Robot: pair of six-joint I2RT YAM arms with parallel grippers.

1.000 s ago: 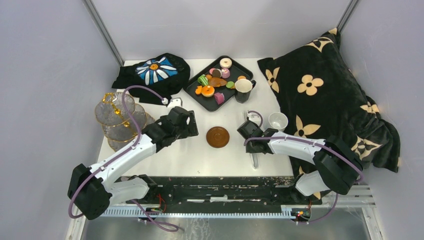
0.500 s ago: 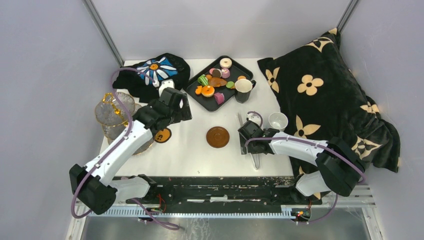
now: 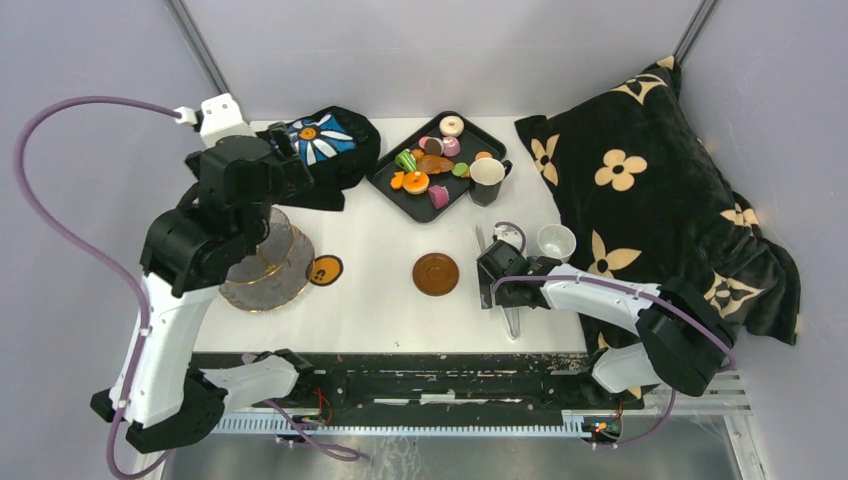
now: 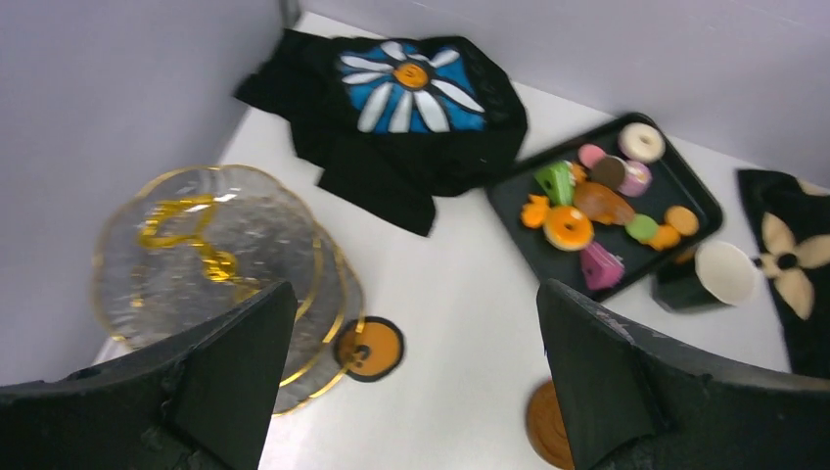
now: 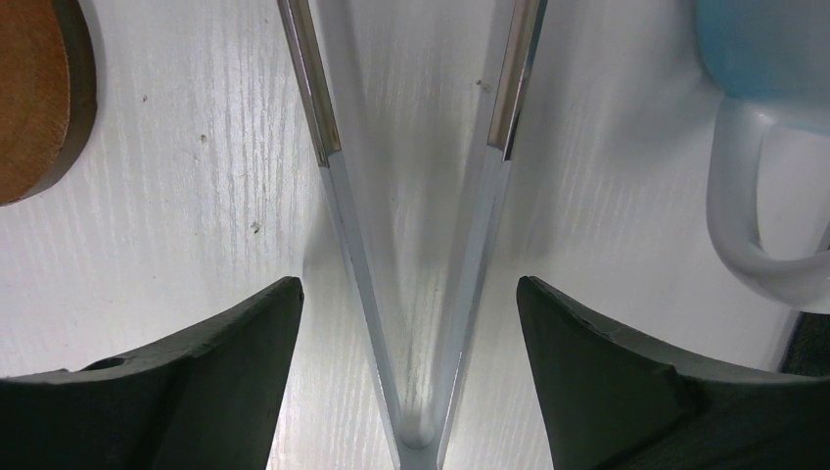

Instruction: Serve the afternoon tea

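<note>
Glass, clear with gold trim: three-tier stand [image 3: 275, 265] upright at the left side of the white counter [image 3: 380, 315], partly hidden in the top view by the left arm. Just beside its lowest tier, on the right, smaller saucer [image 3: 325, 270], orange-brown with a dark rim (touching the tier or only near it, cannot tell). High above that corner, left tool [image 4: 416, 304], facing down on the stand, fingers spread wide and holding nothing.

At the back of the counter, black tray [image 3: 392, 200] set at an angle, carrying the pastries [image 3: 415, 182]: orange, green, pink, brown, plus a pale ringed one at the far corner. At the tray's right corner, dark cup [image 3: 488, 176] with a pale inside, right against the rim. Near the middle of the counter, brown round saucer [image 3: 436, 274]. To the right of it, white mug [image 3: 556, 241], upright, close to the blanket's edge, inside tinted blue in the right wrist view.

Low over the counter between saucer and mug, right tool [image 5: 409, 289], fingers wide apart and gripping nothing. Between those fingers, flat on the counter, silver tongs [image 5: 338, 186], arms spread in a V, joined end toward the wrist, neither arm touched by a finger.

At the back left, behind the stand, bunched black cloth [image 3: 318, 140] with a blue-and-white flower. Along the right side, heaped black blanket [image 3: 640, 190] with tan flowers
</note>
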